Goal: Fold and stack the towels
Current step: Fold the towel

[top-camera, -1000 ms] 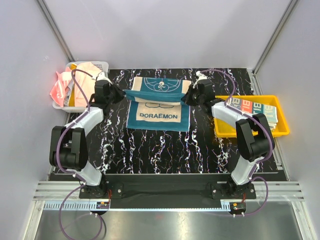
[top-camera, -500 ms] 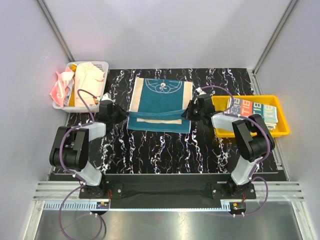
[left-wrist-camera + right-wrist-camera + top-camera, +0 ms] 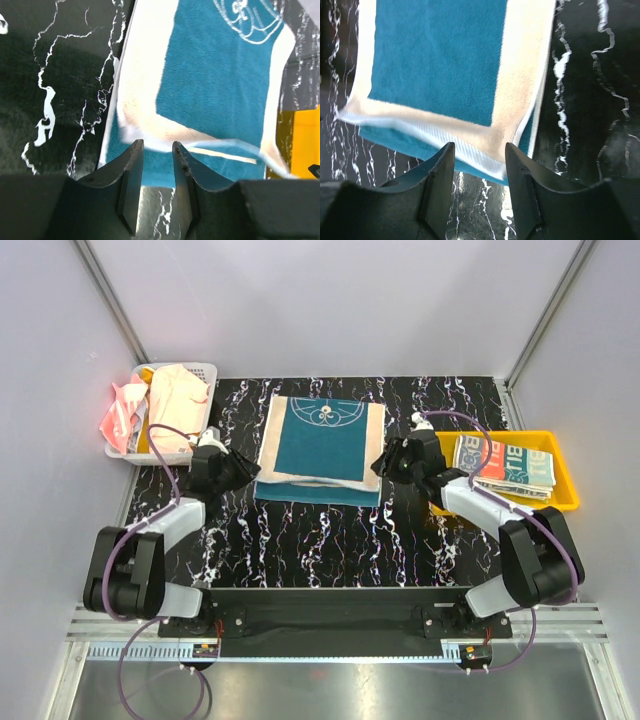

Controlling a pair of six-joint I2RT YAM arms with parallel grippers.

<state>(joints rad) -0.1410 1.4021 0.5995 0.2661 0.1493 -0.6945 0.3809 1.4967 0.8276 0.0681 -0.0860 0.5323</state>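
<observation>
Teal-and-cream towel (image 3: 325,440) on black white-veined table (image 3: 330,540); yellow tray (image 3: 560,505); white basket (image 3: 200,368) holds peach cloth (image 3: 180,400).

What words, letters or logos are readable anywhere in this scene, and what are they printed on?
"BL": big pale letters, as far as they can be read, on the folded towel in the yellow tray; the rest is too small to read.
Teal-and-cream towel: only a white round emblem, no words showing.
Nothing else is readable.
</observation>
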